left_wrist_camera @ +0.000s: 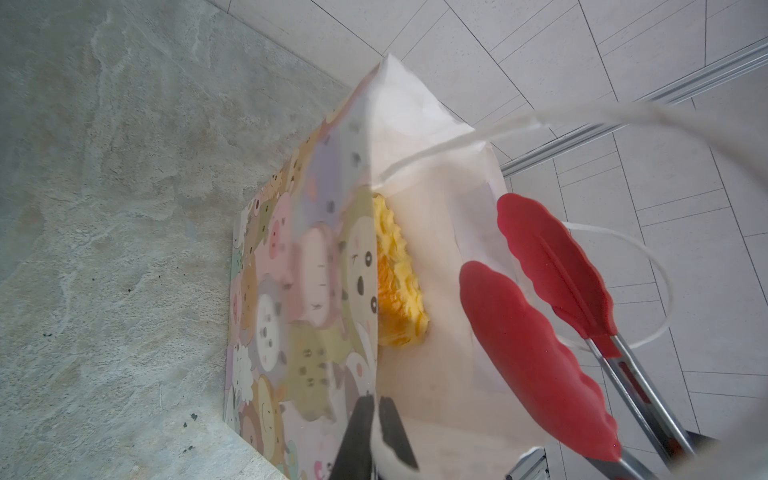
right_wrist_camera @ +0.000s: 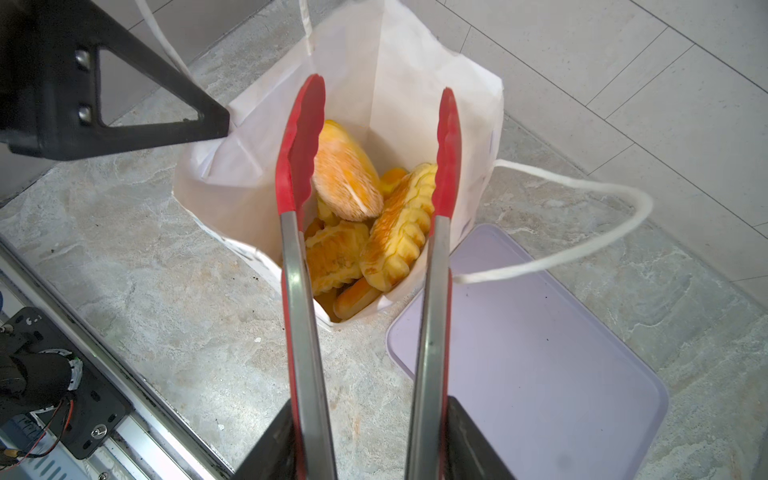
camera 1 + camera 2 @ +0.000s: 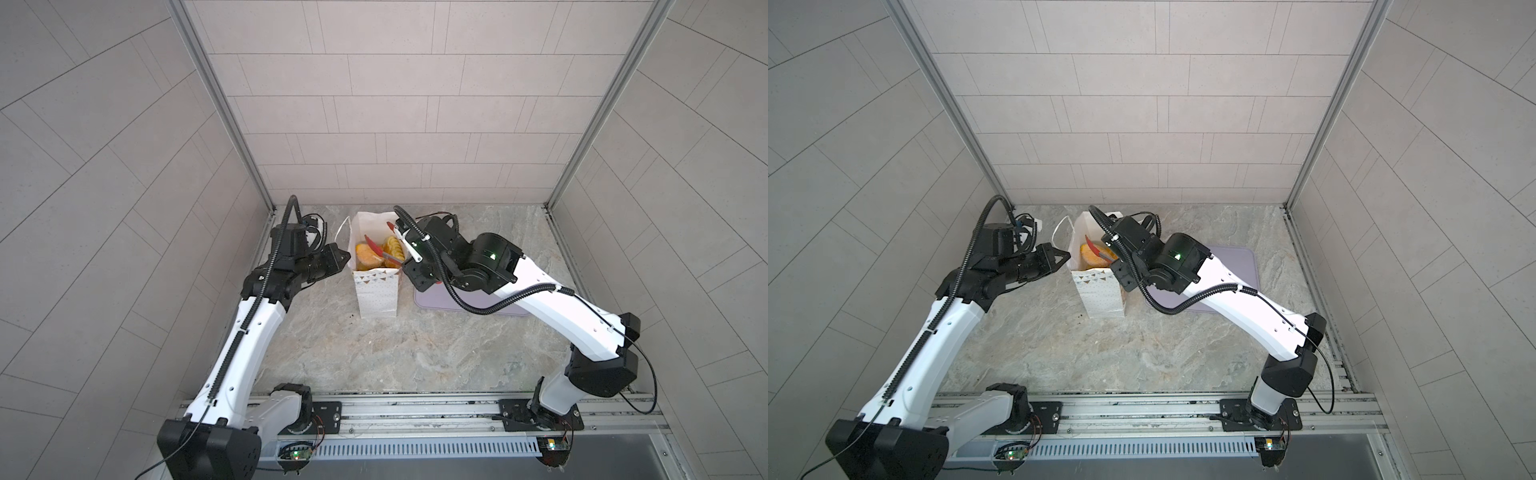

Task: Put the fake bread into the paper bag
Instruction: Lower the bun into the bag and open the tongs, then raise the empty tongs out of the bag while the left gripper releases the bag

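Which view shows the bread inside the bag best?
The right wrist view: it looks down into the open bag at several bread pieces. Both top views show small orange patches; the left wrist view shows one ridged edge.

Bag: the upright white paper gift bag (image 3: 376,293) is standing on the grey marbled tabletop (image 3: 415,353), towards the back, between the two arms.
Bread: the golden-yellow toy breads (image 2: 395,232) are lying piled inside the bag.
Tongs: the red-tipped metal tongs (image 2: 299,166) are hanging over the bag's open mouth, above the pile.
Tray: the flat lilac tray (image 2: 540,353) is lying just right of the bag, partly under the right arm.
Left gripper (image 3: 345,257): is sitting at the bag's left rim.
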`<state>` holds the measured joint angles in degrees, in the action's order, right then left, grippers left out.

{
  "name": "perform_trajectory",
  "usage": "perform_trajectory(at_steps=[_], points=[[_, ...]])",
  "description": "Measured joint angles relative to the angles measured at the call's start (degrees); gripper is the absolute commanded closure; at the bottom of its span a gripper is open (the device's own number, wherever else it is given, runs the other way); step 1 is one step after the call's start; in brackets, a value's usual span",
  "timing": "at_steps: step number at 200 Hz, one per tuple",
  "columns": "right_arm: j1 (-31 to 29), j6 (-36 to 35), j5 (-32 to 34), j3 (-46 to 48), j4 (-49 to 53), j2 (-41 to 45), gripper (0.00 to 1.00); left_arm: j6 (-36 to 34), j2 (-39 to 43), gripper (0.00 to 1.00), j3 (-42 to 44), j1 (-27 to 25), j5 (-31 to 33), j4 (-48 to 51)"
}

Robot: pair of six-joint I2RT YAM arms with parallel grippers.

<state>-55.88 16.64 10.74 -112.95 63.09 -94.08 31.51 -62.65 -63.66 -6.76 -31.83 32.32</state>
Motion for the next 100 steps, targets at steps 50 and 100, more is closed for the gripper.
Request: perform_trajectory(at_steps=[50,100], points=[[0.0,0.0,0.0,0.0,0.0,0.0,0.50,-0.1,0.0,0.80,0.0,0.0,0.0,0.1],[0.0,-0.1,0.1,0.0,-0.4,0.3,0.53,-1.0,0.1,0.24,-1.0,0.0,0.1,1.4]])
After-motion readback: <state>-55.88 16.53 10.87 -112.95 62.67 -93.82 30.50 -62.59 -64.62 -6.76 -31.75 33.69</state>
